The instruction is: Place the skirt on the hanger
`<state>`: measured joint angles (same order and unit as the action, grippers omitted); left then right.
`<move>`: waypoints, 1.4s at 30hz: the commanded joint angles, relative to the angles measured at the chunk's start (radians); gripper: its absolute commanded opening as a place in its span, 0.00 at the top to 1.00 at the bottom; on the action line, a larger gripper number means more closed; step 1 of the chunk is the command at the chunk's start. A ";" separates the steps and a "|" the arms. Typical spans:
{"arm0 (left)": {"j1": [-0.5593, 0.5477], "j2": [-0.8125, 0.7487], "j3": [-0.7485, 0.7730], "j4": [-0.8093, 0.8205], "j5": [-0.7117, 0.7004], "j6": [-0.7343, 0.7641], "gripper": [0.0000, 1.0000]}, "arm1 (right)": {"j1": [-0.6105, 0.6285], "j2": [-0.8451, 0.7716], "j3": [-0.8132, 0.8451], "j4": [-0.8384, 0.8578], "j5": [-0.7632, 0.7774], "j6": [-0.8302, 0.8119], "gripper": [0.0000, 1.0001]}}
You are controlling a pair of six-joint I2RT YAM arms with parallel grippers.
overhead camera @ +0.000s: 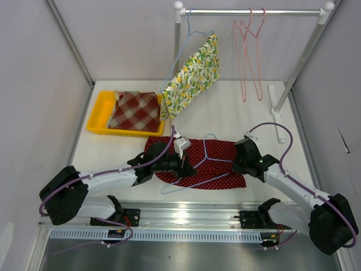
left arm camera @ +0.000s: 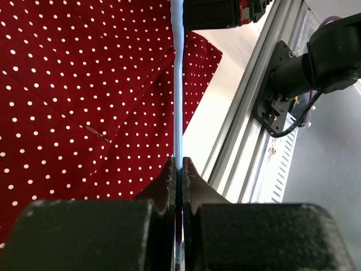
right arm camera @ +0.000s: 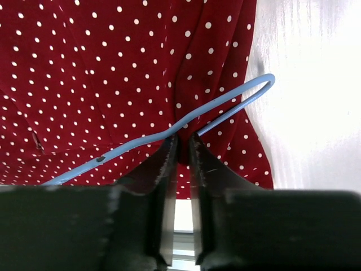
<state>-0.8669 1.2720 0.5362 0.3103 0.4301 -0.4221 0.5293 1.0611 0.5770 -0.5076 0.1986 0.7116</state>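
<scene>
White table (overhead camera: 248,113) — left jaws clamp hanger (left arm camera: 178,84), right jaws pinch skirt (right arm camera: 113,56).

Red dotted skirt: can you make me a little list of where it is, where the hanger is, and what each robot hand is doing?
skirt: red dotted skirt lying flat on the white table
hanger: blue hanger lying on top of the skirt
left gripper: shut on the hanger's wire
right gripper: shut, pinching skirt cloth by the hanger's corner
rail: floral cloth hanging; pink hangers bare
tray: yellow tray holds a checked cloth
</scene>
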 commanded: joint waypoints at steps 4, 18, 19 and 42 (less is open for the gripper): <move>0.014 0.012 -0.008 0.096 -0.004 -0.007 1.00 | 0.006 -0.027 0.064 -0.025 0.059 0.005 0.93; 0.098 0.108 -0.028 0.228 0.051 0.009 1.00 | 0.003 -0.070 0.155 -0.123 0.064 0.000 0.94; 0.098 0.115 -0.030 0.236 0.058 0.009 1.00 | 0.001 -0.070 0.155 -0.126 0.058 0.002 0.95; 0.223 0.274 -0.056 0.369 0.053 0.036 1.00 | -0.255 -0.079 0.150 -0.112 -0.152 -0.063 0.94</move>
<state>-0.6537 1.5154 0.4793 0.6018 0.4679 -0.4175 0.3000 0.9672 0.6926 -0.6445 0.0891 0.6754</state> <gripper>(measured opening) 0.026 0.098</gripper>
